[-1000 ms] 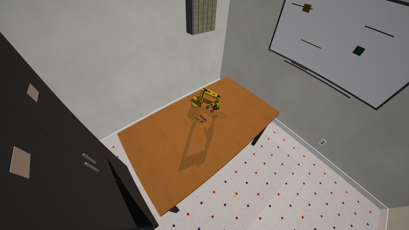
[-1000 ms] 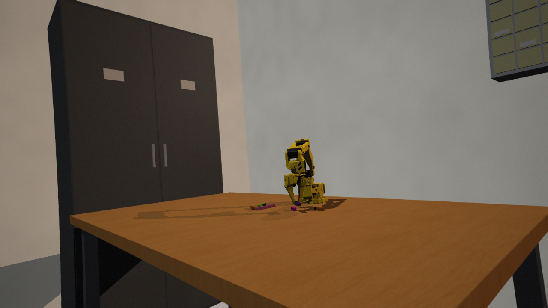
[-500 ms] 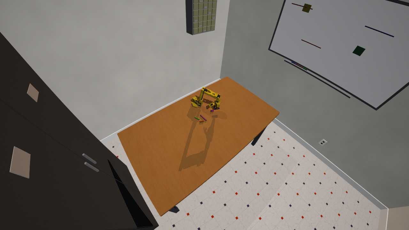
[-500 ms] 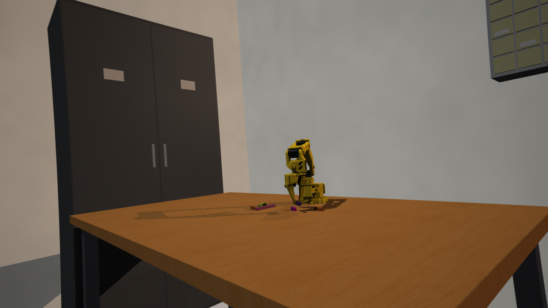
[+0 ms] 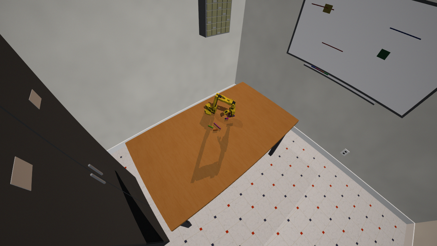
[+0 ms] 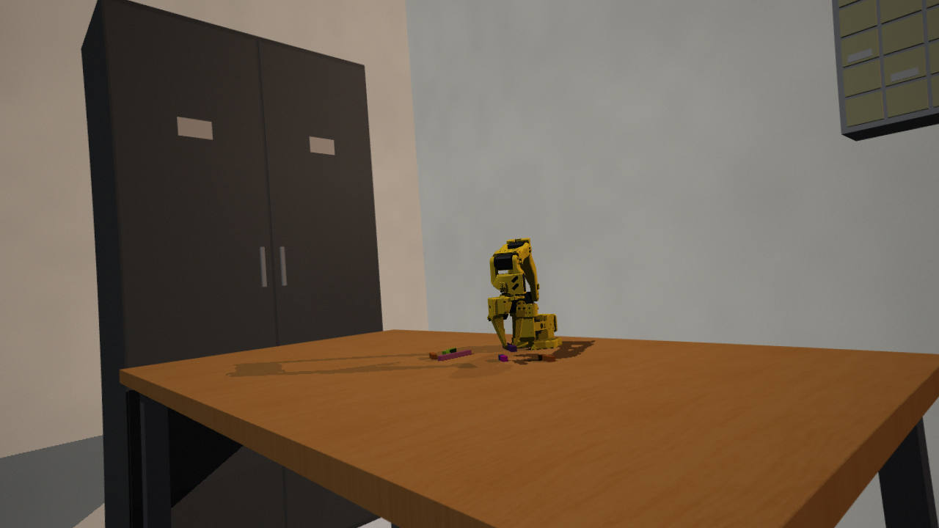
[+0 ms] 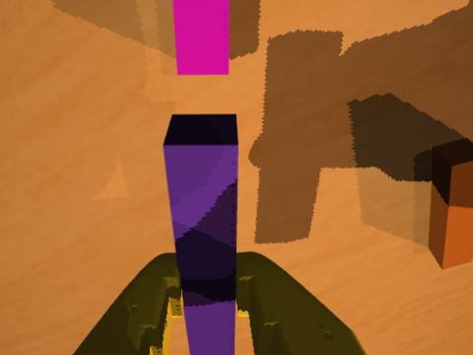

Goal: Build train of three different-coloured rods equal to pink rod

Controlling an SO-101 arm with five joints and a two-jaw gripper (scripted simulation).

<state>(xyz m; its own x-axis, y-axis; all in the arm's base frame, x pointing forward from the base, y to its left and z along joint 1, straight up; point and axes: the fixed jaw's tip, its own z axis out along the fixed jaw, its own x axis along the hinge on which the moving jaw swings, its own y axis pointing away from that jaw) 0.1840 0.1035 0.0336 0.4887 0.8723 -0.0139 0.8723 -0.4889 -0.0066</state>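
My gripper [image 5: 231, 115] [image 6: 508, 346] [image 7: 209, 276] is shut on the purple rod [image 5: 233, 115] [image 6: 512, 347] [image 7: 202, 197]. In the wrist view the purple rod looks raised above the table and points roughly along the magenta rod [image 5: 227, 118] [image 6: 503, 358] [image 7: 203, 36], with bare table visible between their ends. A small blue piece [image 5: 225, 118] shows at the magenta rod's other end in the top view; whether they touch is too small to tell. The pink rod [image 5: 217, 125] [image 6: 454, 355] lies apart on the table.
A lime-green rod [image 5: 210, 126] [image 6: 446, 352] and an orange rod [image 5: 215, 130] [image 6: 432, 356] lie beside the pink rod. Another orange rod [image 6: 549, 358] [image 7: 459, 232] lies to the right of the held rod in the wrist view. The arm's base stands behind on the table [image 5: 183, 146].
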